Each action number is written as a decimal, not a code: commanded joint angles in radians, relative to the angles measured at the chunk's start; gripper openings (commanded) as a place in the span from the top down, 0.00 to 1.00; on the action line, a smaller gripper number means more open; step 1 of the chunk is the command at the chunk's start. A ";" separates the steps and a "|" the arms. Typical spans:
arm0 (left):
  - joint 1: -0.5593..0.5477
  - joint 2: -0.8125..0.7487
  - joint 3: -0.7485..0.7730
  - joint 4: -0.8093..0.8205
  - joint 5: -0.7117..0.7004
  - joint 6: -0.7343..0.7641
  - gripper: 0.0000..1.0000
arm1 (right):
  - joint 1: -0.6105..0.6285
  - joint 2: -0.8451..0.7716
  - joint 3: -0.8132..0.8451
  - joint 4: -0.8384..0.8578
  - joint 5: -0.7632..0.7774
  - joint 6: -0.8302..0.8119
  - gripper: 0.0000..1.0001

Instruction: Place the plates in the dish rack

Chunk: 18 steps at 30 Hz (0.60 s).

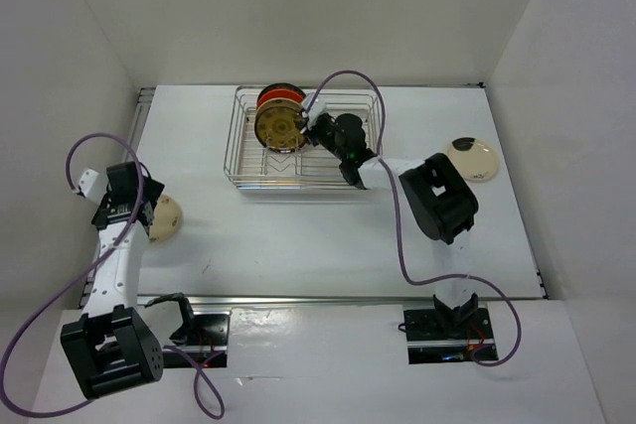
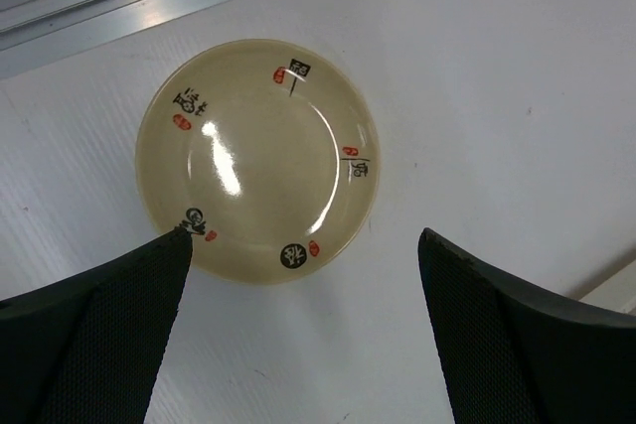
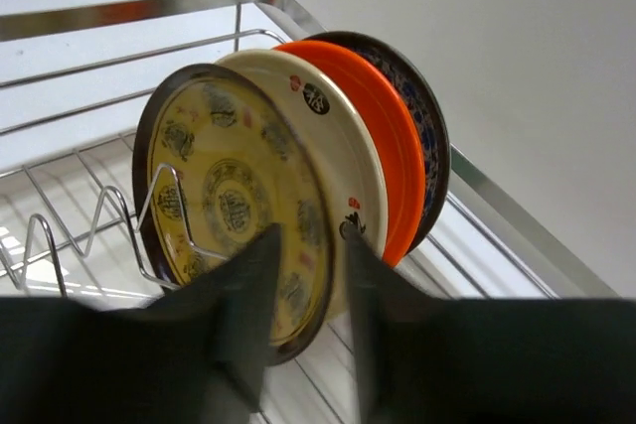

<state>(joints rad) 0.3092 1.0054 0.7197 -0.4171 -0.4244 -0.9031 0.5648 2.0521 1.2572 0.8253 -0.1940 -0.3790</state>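
Toward the far side of the white surface (image 1: 328,235) sits the dish rack (image 1: 235,142), with four plates standing on edge at its left end. Nearest the right arm is the yellow-gold plate (image 3: 224,196), its rim leaning against a V-shaped wire divider (image 3: 164,215). Behind it, packed close, come a cream rack plate (image 3: 318,111), the orange plate (image 3: 383,146) and the dark teal plate (image 3: 425,116) at the back. The right pincer (image 3: 310,235) reaches into the rack and straddles the yellow-gold plate at its lower rim, one finger on the patterned face and the other slipped in between it and the cream rack plate.

Over at the left edge of the surface, the left pincer (image 2: 304,235) hangs spread wide above a flat cream plate (image 2: 253,156) lying face up, marked with small red and black specks. Its fingers (image 2: 119,315) sit either side of the plate's near edge, holding nothing. Well apart on the right, a second loose cream plate (image 1: 473,158) lies flat
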 commanded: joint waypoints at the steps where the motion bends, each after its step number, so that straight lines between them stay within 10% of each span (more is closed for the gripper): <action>1: 0.007 0.015 -0.020 -0.040 -0.051 -0.066 0.00 | 0.007 -0.047 -0.022 0.097 0.045 0.046 0.56; 4: 0.018 0.006 -0.061 -0.040 -0.012 -0.123 0.00 | 0.007 -0.084 -0.022 0.048 0.035 0.086 0.20; 18: 0.027 -0.017 -0.187 -0.078 0.009 -0.411 0.08 | -0.032 -0.260 -0.087 -0.024 -0.010 0.196 0.15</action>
<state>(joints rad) 0.3298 1.0233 0.5808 -0.5049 -0.4122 -1.2369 0.5510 1.8370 1.1770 0.7959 -0.1898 -0.2119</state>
